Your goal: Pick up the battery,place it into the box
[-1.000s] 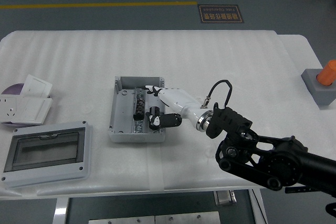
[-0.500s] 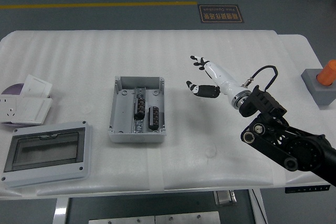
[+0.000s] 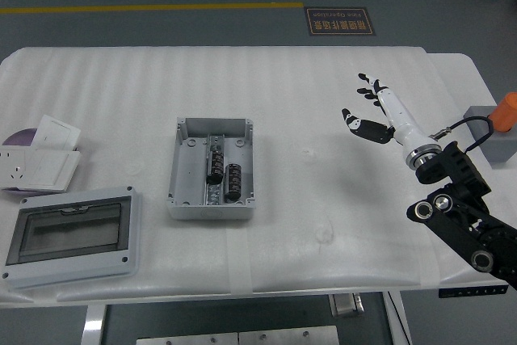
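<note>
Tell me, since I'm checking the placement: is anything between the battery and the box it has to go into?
Nothing visible. The battery already lies inside the box, beside a black component. The right robot hand is open, off to the right above bare table.

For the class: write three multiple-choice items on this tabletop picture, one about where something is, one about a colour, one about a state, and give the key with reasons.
1. Where does the black battery lie?
A. Inside the open grey box, right of the black component
B. On the lid with the clear window
C. In the robot's fingers

2. What colour is the object sticking up from the grey block at the table's right edge?
A. Green
B. Orange
C. Blue

3. What state is the right hand in?
A. Closed round the battery
B. Pressing on the box
C. Open, holding nothing, above the table right of the box

Key: 1 A, the battery sits within the box walls. 2 B, it is plainly orange. 3 C, the fingers are spread with nothing between them.
</note>
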